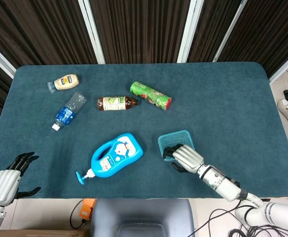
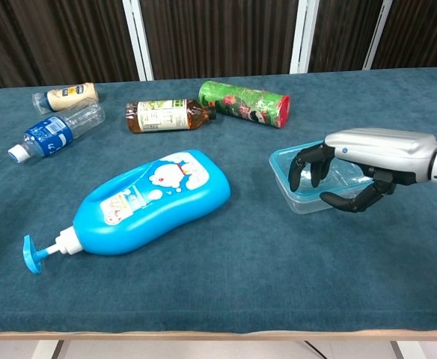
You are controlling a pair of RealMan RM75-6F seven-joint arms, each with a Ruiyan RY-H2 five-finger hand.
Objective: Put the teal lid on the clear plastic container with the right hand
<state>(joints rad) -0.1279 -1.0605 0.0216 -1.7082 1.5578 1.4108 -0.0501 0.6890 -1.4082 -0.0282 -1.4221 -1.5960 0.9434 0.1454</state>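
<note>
Right hand (image 2: 368, 166): fingers curled and apart over the near edge of the clear plastic container (image 2: 297, 178), gripping nothing; actual contact cannot be told. Container: teal-rimmed, on the table (image 1: 223, 98), right of the blue pump bottle (image 1: 115, 154). Teal lid cannot be told apart from the container in either view. Left hand (image 1: 8, 178): head view only, at the table's near-left corner, fingers spread, empty.
</note>
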